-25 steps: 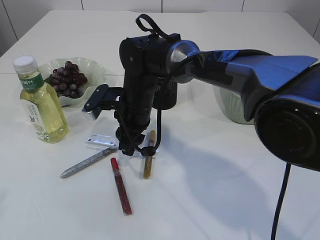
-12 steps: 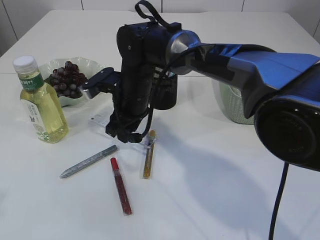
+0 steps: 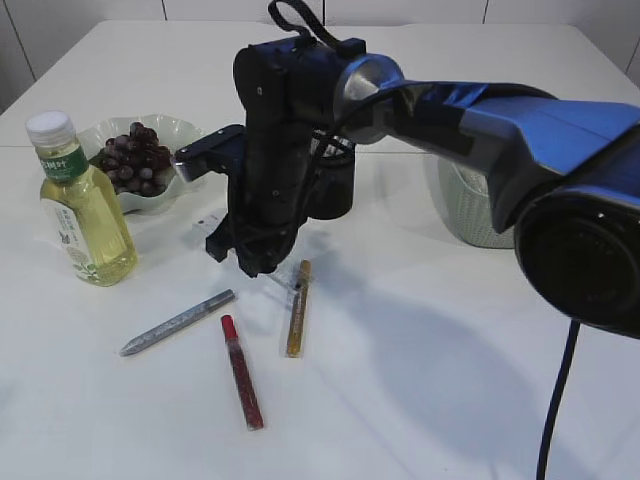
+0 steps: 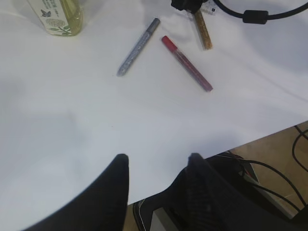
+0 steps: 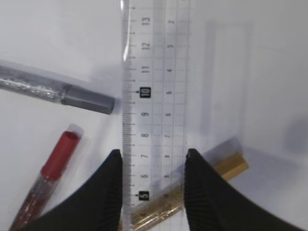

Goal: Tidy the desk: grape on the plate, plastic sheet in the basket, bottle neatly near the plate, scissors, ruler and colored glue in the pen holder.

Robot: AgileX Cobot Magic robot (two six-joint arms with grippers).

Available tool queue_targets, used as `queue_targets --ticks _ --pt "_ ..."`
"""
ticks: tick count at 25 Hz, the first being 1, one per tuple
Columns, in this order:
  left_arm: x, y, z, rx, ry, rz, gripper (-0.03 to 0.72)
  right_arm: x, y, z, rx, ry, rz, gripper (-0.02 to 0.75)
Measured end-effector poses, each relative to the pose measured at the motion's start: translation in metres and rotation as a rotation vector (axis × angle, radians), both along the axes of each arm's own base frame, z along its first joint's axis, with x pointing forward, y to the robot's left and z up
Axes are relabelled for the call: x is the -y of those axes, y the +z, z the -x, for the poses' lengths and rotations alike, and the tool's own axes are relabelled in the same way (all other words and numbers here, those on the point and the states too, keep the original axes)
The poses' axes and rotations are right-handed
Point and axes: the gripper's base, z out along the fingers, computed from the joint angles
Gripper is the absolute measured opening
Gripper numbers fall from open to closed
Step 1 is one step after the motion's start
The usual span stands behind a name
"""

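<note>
Although the right hand [image 5: 150, 185] shows only its two dark fingertips in the right wrist view, those fingertips press on the long edges of the clear ruler [image 5: 155, 96], so it is clamped on the ruler, whose far end runs out of the top of that view. In the exterior view the ruler is nearly invisible: a pale corner shows left of the right arm and the clear other end below the fingertips, over the gold glue, raised off the tabletop [image 3: 400, 380]. The left hand [image 4: 159, 166] hangs near the tabletop edge with its fingertips apart and nothing between them.

Under the ruler lie three glue sticks: the gold glue [image 3: 298, 308], partly covered by the ruler in the wrist view, the red glue [image 3: 241, 371] and the silver glue [image 3: 177, 322], all flat on the tabletop and apart from each other.

The black pen holder [image 3: 335, 190] stands behind the right arm, mostly hidden; I cannot tell what is in it. The pale green basket [image 3: 462, 205] is largely covered too. The plate [image 3: 185, 135] holds the grape [image 3: 135, 158] bunch, and the bottle [image 3: 82, 205] of yellow liquid stands upright just in front of it.
</note>
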Motion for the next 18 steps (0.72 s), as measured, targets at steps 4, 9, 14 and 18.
queue_targets --ticks 4,9,14,18 --pt "0.0 0.0 0.0 0.0 0.0 0.001 0.299 -0.001 0.017 0.003 0.007 0.0 -0.047 0.307" --pt "0.0 0.0 0.0 0.0 0.0 0.001 0.299 -0.006 0.03 0.009 -0.011 0.037 -0.117 0.307" --pt "0.0 0.0 0.0 0.0 0.0 0.001 0.299 -0.006 0.037 0.011 -0.011 0.052 -0.139 0.307" --pt "0.0 0.0 0.0 0.0 0.0 0.001 0.299 0.004 0.038 0.005 0.042 -0.085 -0.044 0.307"
